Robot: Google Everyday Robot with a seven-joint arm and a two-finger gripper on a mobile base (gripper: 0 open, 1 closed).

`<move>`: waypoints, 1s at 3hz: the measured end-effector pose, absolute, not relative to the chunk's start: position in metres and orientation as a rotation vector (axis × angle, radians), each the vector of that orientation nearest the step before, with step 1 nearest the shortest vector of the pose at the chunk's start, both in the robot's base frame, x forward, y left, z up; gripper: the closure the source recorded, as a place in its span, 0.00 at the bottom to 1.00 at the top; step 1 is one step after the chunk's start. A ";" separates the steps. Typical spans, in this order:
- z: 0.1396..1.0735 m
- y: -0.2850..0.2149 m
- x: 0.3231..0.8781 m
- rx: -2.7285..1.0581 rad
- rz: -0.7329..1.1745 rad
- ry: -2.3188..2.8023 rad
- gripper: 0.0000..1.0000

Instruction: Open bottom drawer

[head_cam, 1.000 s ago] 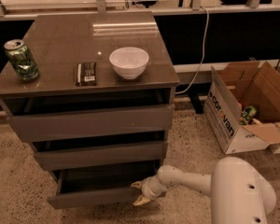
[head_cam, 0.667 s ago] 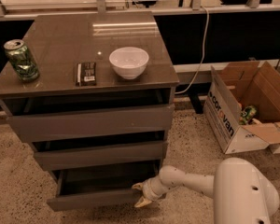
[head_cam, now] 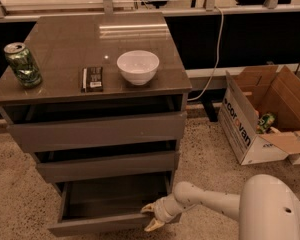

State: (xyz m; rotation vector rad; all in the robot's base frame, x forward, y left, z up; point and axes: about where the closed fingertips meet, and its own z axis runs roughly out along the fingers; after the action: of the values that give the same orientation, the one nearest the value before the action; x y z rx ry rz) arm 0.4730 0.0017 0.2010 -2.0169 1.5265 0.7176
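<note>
The bottom drawer (head_cam: 102,225) is the lowest of three in the grey-brown cabinet (head_cam: 97,131). It stands pulled out toward me, and its dark empty inside (head_cam: 112,196) shows. My gripper (head_cam: 151,217) is at the right end of the drawer's front slab, with one pale fingertip (head_cam: 148,208) above the slab's top edge and the other (head_cam: 152,227) lower, in front of it. The white arm (head_cam: 210,202) reaches in from the lower right.
On the cabinet top stand a green can (head_cam: 22,64), a dark flat packet (head_cam: 92,78) and a white bowl (head_cam: 138,67). An open cardboard box (head_cam: 262,115) sits on the speckled floor to the right. A cable (head_cam: 215,54) hangs behind.
The gripper and arm have edged slightly toward me, and the bottom drawer has come out a little further.
</note>
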 end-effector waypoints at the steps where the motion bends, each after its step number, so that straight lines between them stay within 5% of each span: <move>1: 0.208 0.009 0.451 -2.013 0.793 1.500 0.48; 2: 0.221 0.011 0.437 -2.009 0.821 1.478 0.45; 3: 0.242 0.007 0.440 -1.966 0.783 1.465 0.30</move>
State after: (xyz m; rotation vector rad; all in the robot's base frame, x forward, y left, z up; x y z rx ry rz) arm 0.4405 0.0074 0.2421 -1.9663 1.4645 0.7828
